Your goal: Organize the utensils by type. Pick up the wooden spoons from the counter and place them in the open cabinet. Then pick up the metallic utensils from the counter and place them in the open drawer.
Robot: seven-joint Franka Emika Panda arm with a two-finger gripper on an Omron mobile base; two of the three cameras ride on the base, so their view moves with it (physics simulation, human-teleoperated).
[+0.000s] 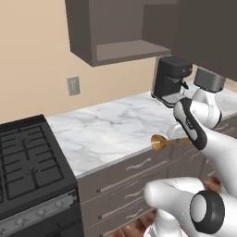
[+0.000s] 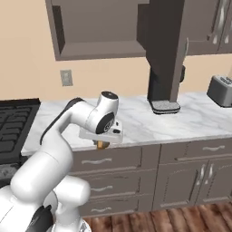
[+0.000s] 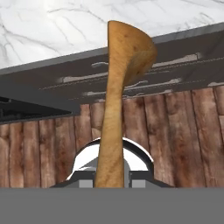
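The gripper clamps the handle of a wooden spoon, holding it out just past the front edge of the marble counter. The spoon's bowl hangs level with that edge, above the drawer fronts and wood floor.

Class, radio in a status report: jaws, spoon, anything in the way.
Jaws shut on wooden spoon, held off the counter edge. Open cabinet up left. Coffee machine stands right of it; path looks clear.
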